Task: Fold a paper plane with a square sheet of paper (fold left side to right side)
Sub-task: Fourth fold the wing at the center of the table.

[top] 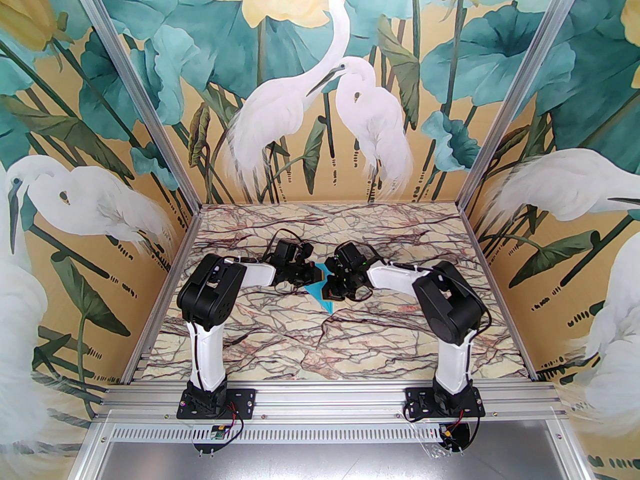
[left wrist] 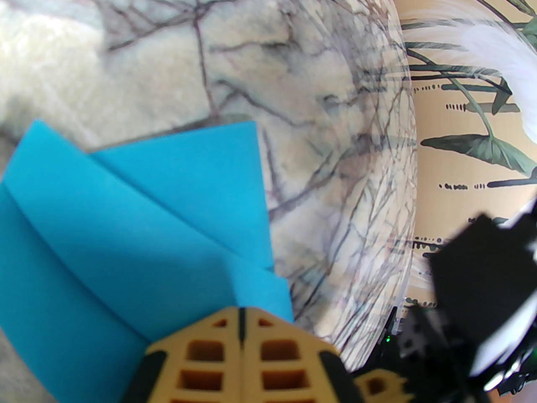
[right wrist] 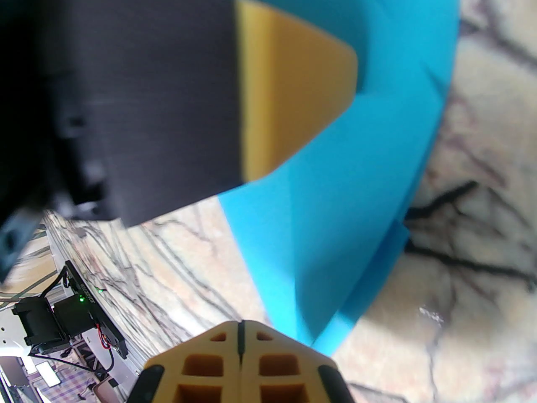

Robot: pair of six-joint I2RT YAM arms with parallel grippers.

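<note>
— Grippers first: how do they stand?

— The left gripper has its yellow fingers pressed together with nothing between them. Its tips sit over the edge of the sheet of paper.

— Is it holding the sheet?

— No, nothing is pinched. From the right wrist, one left finger lies flat across the turquoise surface and casts a shadow on it. It looks to rest on the paper.

— And the other one?

— The right gripper is also closed tight, finger against finger, and holds nothing. Its tips are just beside the sheet's lower edge. I cannot tell whether they touch it.

— Where is the sheet?

— It lies in the middle of the marbled tabletop, between the two grippers, which meet over it from either side. It is already creased, with layered flaps overlapping along diagonal folds. From above, a narrow point sticks out toward the arm bases, and the rest is hidden under the wrists.

— And around it?

— Bare veined marble on all sides, with painted walls of herons and teal leaves beyond.
</note>
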